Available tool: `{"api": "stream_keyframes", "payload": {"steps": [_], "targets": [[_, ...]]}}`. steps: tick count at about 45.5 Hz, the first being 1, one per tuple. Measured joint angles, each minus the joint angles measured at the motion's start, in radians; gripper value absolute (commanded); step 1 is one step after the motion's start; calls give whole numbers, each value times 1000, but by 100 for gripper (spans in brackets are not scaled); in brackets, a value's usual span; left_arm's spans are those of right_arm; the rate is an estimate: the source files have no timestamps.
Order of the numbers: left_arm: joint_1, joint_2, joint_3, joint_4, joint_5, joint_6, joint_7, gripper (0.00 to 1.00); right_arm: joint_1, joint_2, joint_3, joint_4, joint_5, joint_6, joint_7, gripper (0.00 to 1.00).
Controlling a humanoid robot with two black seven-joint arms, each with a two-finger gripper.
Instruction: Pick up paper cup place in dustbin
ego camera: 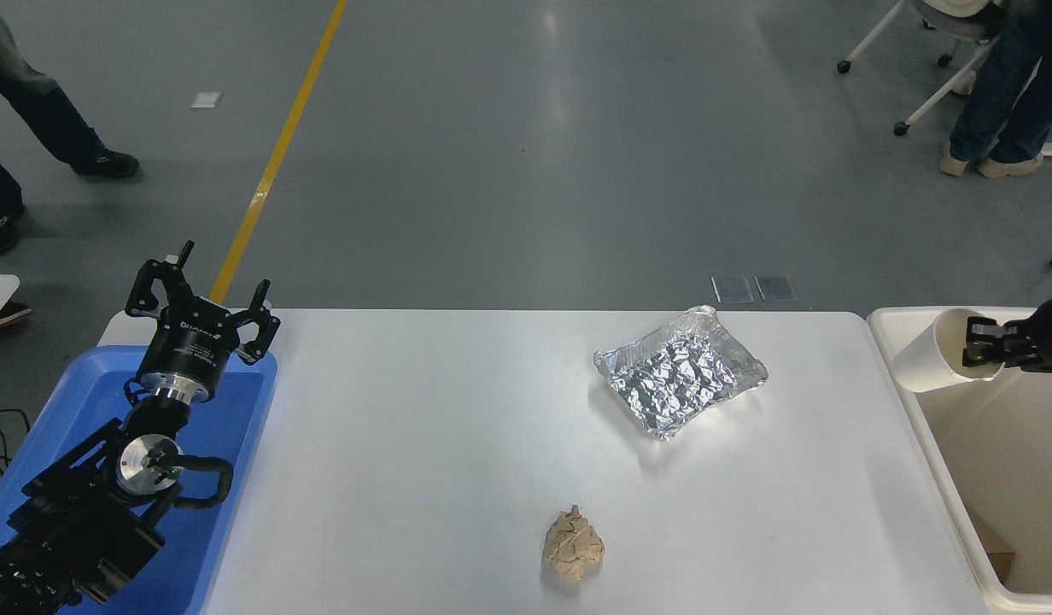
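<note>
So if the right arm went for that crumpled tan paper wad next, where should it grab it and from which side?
Probably straight from above, closing across the middle of the paper wad. It is a low, lumpy ball lying alone on the table, with no rim or handle, and bare surface all round leaves room for fingers on either side. The right gripper holds the paper cup for now.
</note>
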Motion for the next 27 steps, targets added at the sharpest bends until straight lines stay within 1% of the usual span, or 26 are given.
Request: {"api": "stream_keyframes", "payload": {"steps": [9, 21, 27], "targets": [[0, 0, 0, 0, 0, 0, 0, 99, 201, -6, -112, 95, -2, 5, 31, 0], [0, 0, 0, 0, 0, 0, 0, 99, 300, -7, -157, 131, -4, 22, 45, 0], [0, 0, 0, 0, 1, 0, 0, 99, 283, -6, -158, 93, -1, 23, 46, 0]]}}
